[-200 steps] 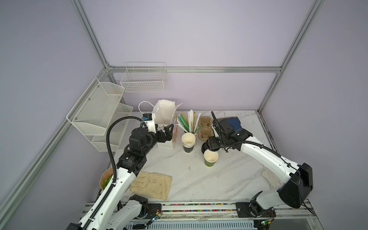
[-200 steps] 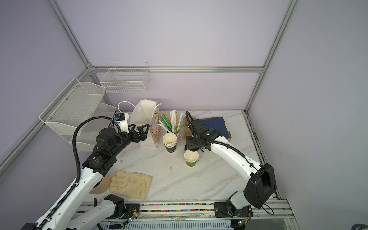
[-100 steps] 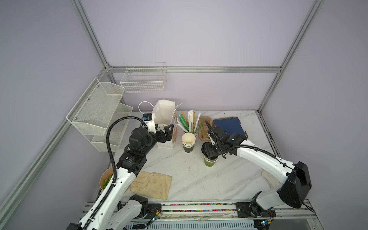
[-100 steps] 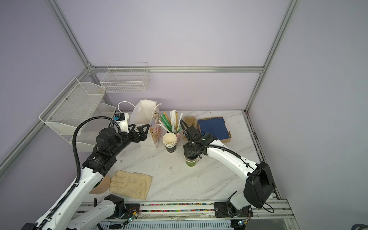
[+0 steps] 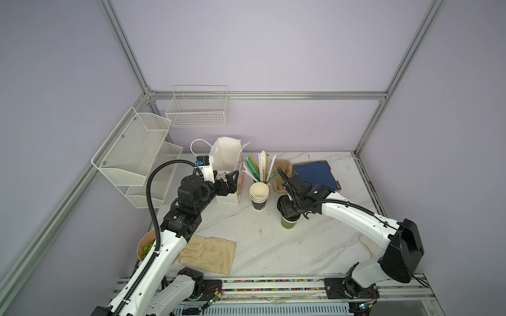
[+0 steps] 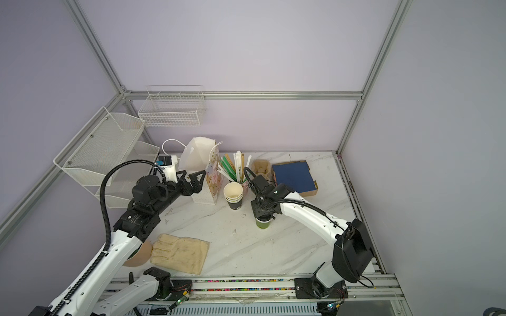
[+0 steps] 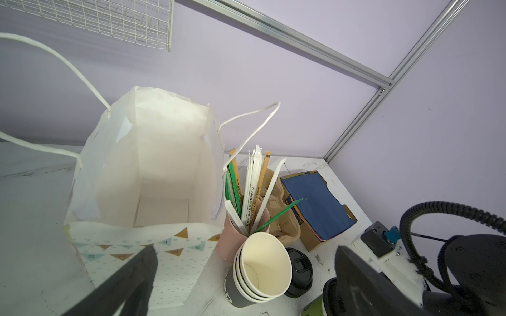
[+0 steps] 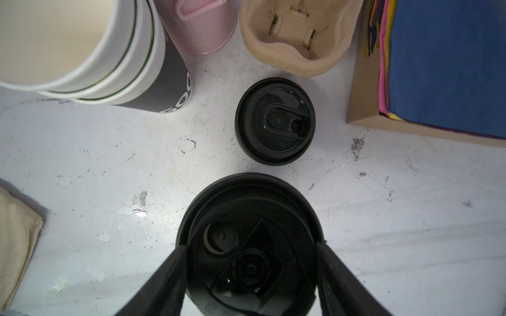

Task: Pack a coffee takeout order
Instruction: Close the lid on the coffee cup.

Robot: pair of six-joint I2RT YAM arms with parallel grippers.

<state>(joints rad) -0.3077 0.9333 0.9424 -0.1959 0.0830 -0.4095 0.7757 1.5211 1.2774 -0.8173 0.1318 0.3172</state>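
The right gripper (image 8: 251, 246) grasps a black lid (image 8: 247, 208) by its sides. The green cup (image 5: 288, 225) stands directly under the gripper, and the lid seems to sit on its mouth already. To do this well, I think the lid must be level and centred on the rim, then pressed down evenly until it snaps. The brown carrier (image 8: 298, 41) lies just beyond the gripper. The left gripper (image 6: 193, 175) hangs wide open beside the paper bag (image 6: 202, 158).
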